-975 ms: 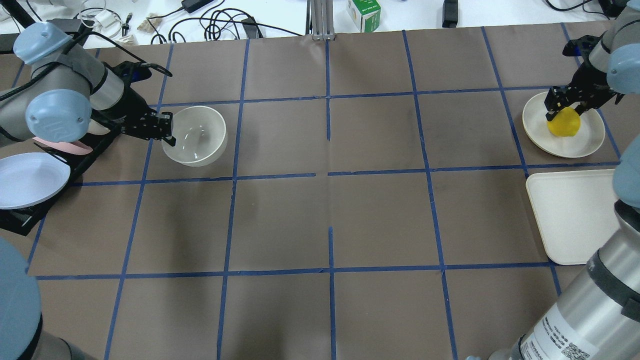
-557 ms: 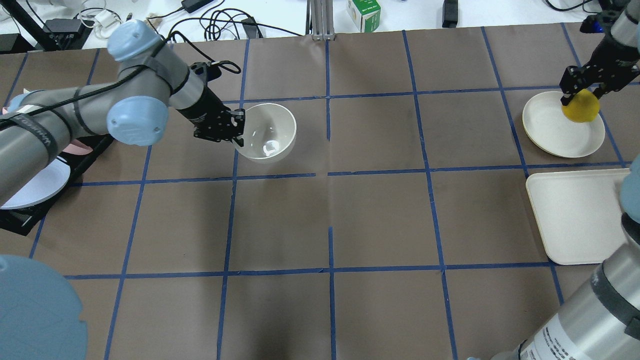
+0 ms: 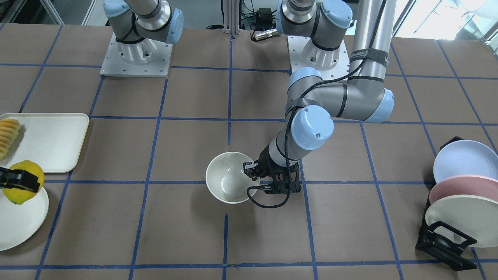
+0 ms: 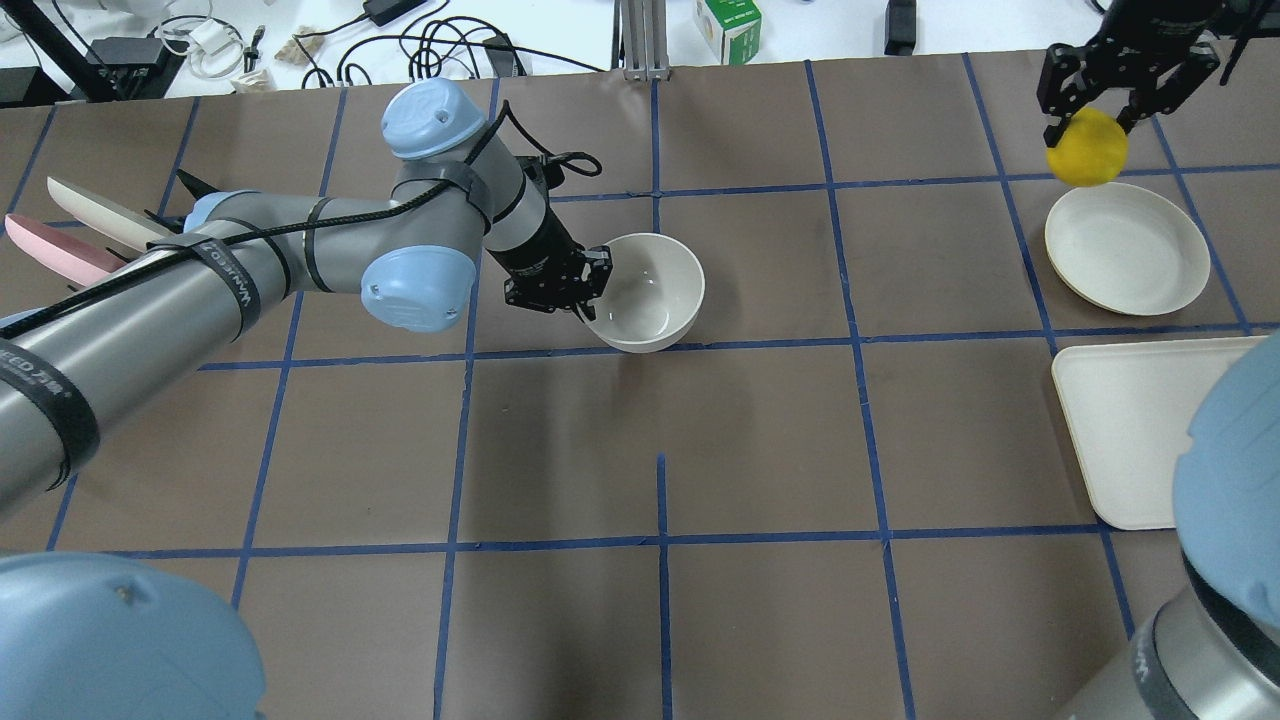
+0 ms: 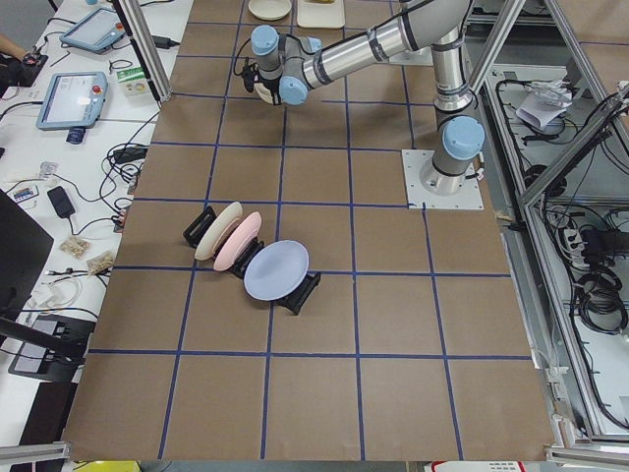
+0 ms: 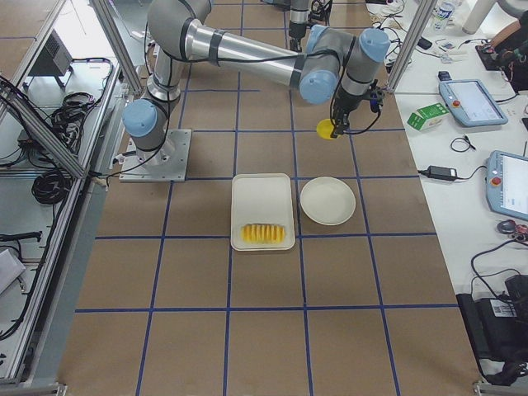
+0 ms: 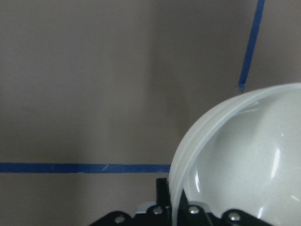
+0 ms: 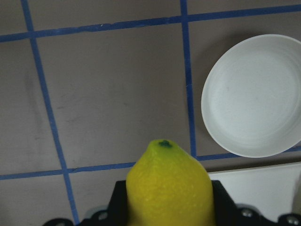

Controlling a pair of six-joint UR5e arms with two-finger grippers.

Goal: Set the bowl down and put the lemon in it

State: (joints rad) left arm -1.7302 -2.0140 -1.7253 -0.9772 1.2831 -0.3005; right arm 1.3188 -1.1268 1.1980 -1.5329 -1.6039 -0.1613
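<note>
The off-white bowl (image 4: 648,290) is near the middle of the table, held at its rim by my left gripper (image 4: 592,285), which is shut on it. It also shows in the front-facing view (image 3: 228,178) and the left wrist view (image 7: 244,160), slightly tilted and low over the brown paper. My right gripper (image 4: 1085,118) is shut on the yellow lemon (image 4: 1087,150) and holds it in the air beyond the flat cream plate (image 4: 1127,250). The lemon also shows in the right wrist view (image 8: 167,183) and the front-facing view (image 3: 22,182).
A cream tray (image 4: 1140,430) lies next to the plate, with a ridged bread roll on it. A black rack of pastel plates (image 3: 459,202) stands at the table's left end. Cables and a green box (image 4: 728,25) lie past the far edge.
My left arm has carried the bowl to the right, from near the rack to the table's middle. My right gripper has lifted the lemon off the plate and moved it away from me.
</note>
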